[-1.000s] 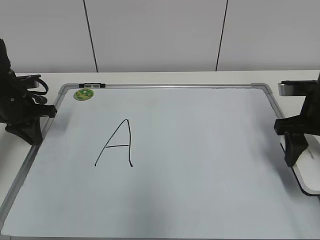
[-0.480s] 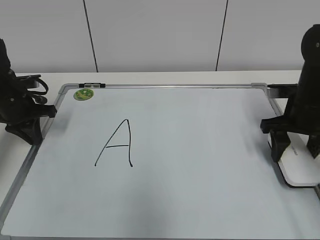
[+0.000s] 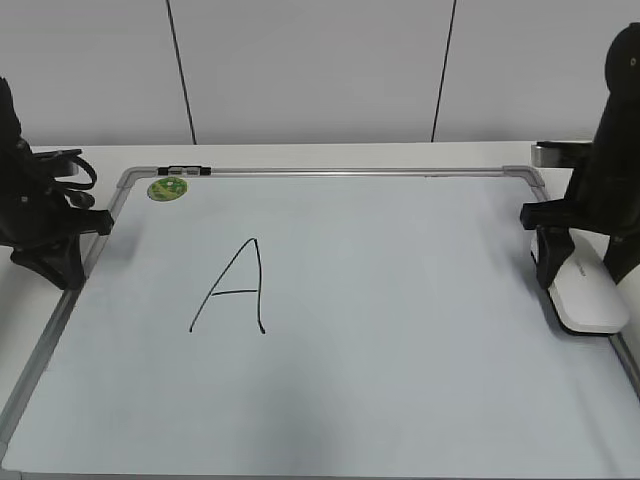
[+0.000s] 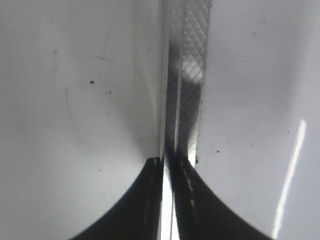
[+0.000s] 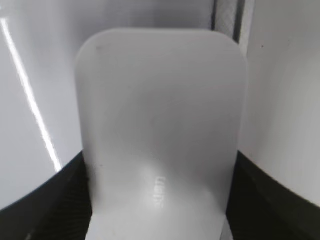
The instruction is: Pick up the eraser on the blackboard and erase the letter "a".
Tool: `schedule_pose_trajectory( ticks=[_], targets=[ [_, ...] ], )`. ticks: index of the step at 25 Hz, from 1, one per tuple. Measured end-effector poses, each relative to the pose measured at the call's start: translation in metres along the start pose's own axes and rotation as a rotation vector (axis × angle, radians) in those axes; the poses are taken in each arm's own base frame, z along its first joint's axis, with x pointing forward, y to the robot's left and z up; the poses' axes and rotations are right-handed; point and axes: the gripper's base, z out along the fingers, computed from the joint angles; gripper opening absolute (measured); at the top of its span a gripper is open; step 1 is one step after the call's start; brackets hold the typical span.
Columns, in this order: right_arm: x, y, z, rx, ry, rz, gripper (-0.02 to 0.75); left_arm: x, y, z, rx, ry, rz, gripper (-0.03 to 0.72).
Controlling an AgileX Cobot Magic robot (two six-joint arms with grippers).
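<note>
The blackboard (image 3: 400, 330) is a pale whiteboard with a grey frame, lying flat on the table. The white eraser (image 3: 588, 300) rests at the board's right edge, between the fingers of my right gripper (image 3: 578, 275). In the right wrist view the eraser (image 5: 160, 110) fills the space between the jaws of the right gripper (image 5: 160, 200), which is shut on it. No small letter "a" shows in any view. Only a large capital "A" (image 3: 232, 290) is drawn left of centre. My left gripper (image 3: 55, 265) is shut and empty over the board's left frame (image 4: 187, 75).
A round green magnet (image 3: 167, 188) sits at the board's far left corner. A small black clip (image 3: 185, 170) lies on the top frame. A white wall with dark seams stands behind the table.
My right arm has moved up and inward along the board's right edge, and the eraser has moved with it from the near right. The left arm has not moved.
</note>
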Motion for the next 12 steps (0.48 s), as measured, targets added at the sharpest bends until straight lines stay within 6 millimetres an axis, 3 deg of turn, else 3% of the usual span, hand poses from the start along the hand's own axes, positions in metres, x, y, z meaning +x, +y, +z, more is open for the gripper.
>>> schedule_pose_trajectory(
  ticks=[12],
  targets=[
    [-0.003, -0.007, 0.013, -0.036, 0.035, -0.024, 0.517, 0.000, 0.000, 0.000, 0.000, 0.000, 0.000, 0.065]
  ],
)
